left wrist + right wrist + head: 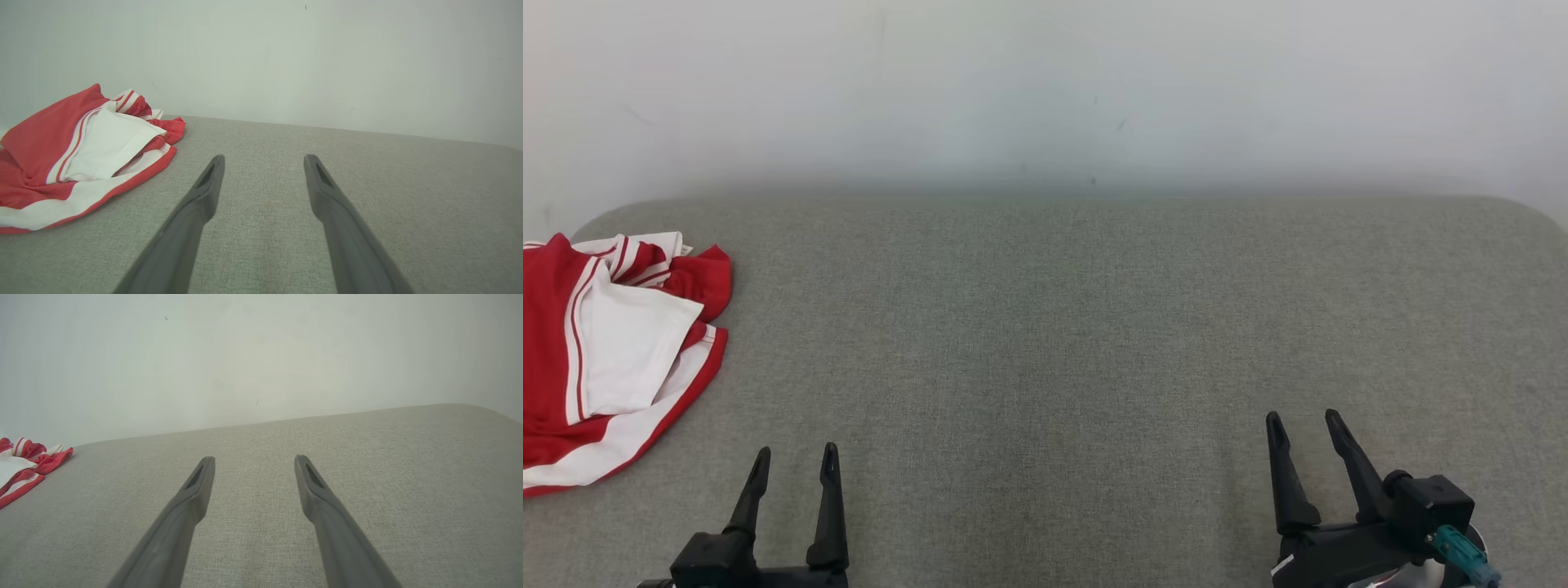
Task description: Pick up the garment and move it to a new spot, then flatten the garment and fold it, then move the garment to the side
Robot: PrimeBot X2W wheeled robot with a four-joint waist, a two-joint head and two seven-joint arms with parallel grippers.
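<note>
left hand [796,449] released, empty | right hand [1302,415] released, empty | garment [613,351] crumpled, red-white striped | surface [1045,327] grey woven

The grey fabric surface [1062,343] lies open across its middle and right, back to the wall [1045,82], which closes off the far side. What stands in the way is the crumpled red and white garment [613,359], heaped at the left edge and rising a little above the fabric. The left gripper [796,449] sits near it, with bare fabric between them. The right gripper [1302,415] is well apart from it, with bare fabric ahead and to both sides.
</note>
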